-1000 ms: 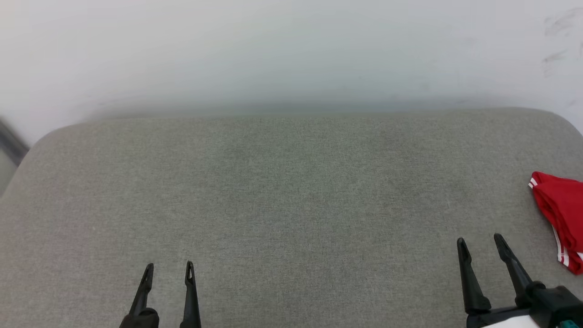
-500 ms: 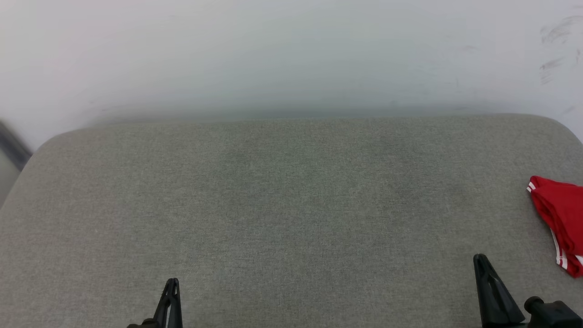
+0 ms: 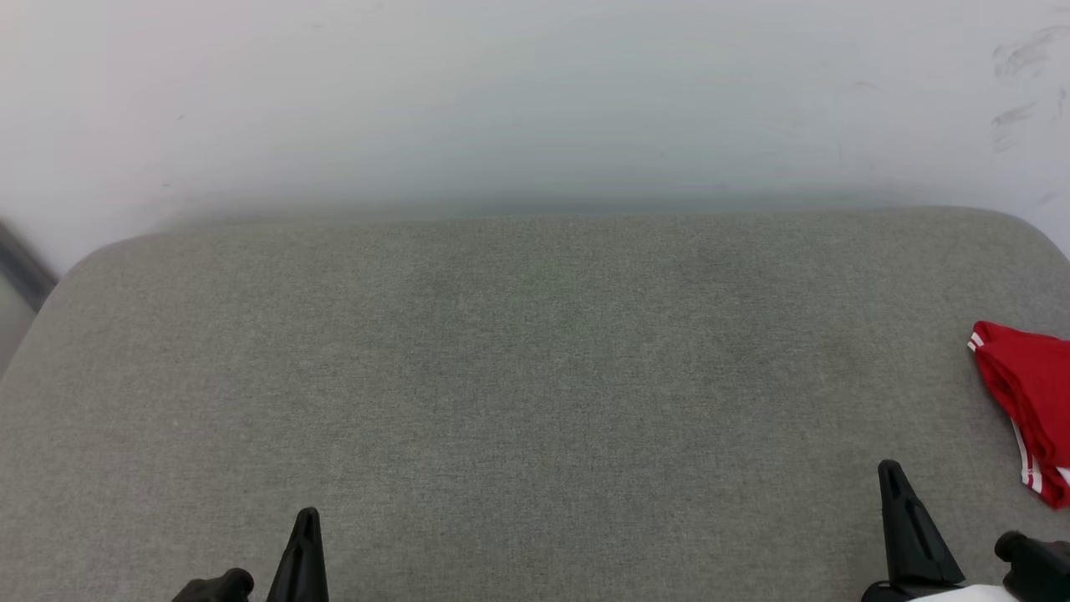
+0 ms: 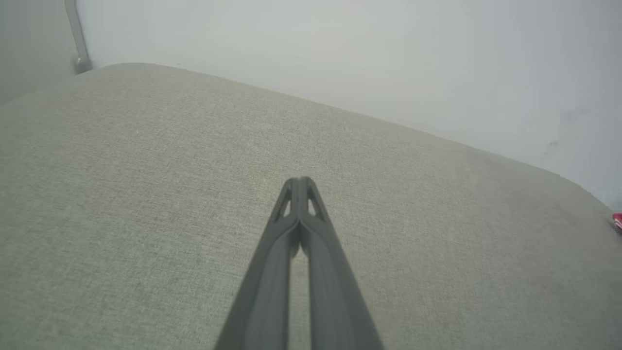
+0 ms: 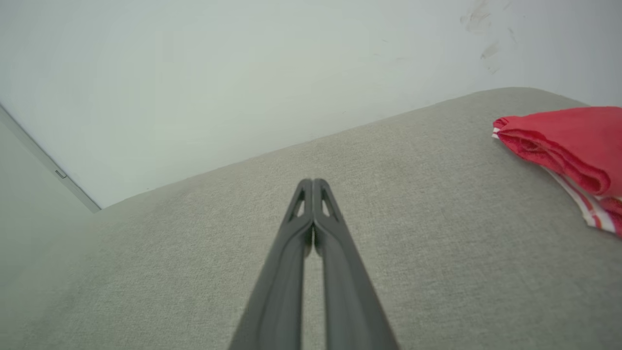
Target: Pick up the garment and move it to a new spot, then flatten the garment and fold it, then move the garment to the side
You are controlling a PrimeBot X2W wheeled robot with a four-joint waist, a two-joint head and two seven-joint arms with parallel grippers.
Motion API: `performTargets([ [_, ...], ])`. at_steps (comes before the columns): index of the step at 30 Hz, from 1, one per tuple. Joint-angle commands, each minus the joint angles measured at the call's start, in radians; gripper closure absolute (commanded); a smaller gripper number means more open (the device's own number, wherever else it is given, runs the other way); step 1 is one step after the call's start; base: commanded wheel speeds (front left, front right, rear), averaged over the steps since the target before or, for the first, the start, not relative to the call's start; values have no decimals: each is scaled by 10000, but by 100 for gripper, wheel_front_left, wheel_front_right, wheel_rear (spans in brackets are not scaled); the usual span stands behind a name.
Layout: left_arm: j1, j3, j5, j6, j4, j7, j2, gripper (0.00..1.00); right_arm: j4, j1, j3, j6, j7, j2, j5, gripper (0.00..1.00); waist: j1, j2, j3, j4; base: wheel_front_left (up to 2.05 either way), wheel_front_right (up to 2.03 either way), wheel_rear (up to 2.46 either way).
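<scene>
I'm holding my left tool (image 4: 301, 181) and right tool (image 5: 312, 182) shut, empty. The garment (image 3: 1032, 393) is lying folded on the cushion (image 3: 535, 376), far right — soft, floppy, I judge; pinching its thick fold seems best.

— What are you working over?
— A padded top (image 3: 535, 359) covered in grey woven cloth, matt, with a fine, slightly rough weave.
— And your own fingers?
— My left gripper (image 4: 300, 182) and my right gripper (image 5: 312, 183) look like dark plastic, smooth and matt.
— The red thing at the right edge of the frame?
— The garment (image 5: 568, 141) is soft matt cloth, and its trim (image 5: 585, 206) looks like flat striped knit. The wall (image 3: 535, 100) along the top is pale, smooth and matt, scuffed at the upper right.
</scene>
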Motion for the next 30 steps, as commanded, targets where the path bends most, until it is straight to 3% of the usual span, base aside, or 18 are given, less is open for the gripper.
performTargets([
  [1, -310, 46, -449, -75, -59, 64, 91, 100, -71, -336, -5, -1, 64, -107, 456, 100, 0, 0, 3, -2, 0, 0, 0],
  [30, -1407, 336, -5288, -725, 736, 996, 261, 100, 552, -1207, -65, -2, 1042, -232, 5130, 100, 0, 0, 80, -43, 0, 0, 0],
])
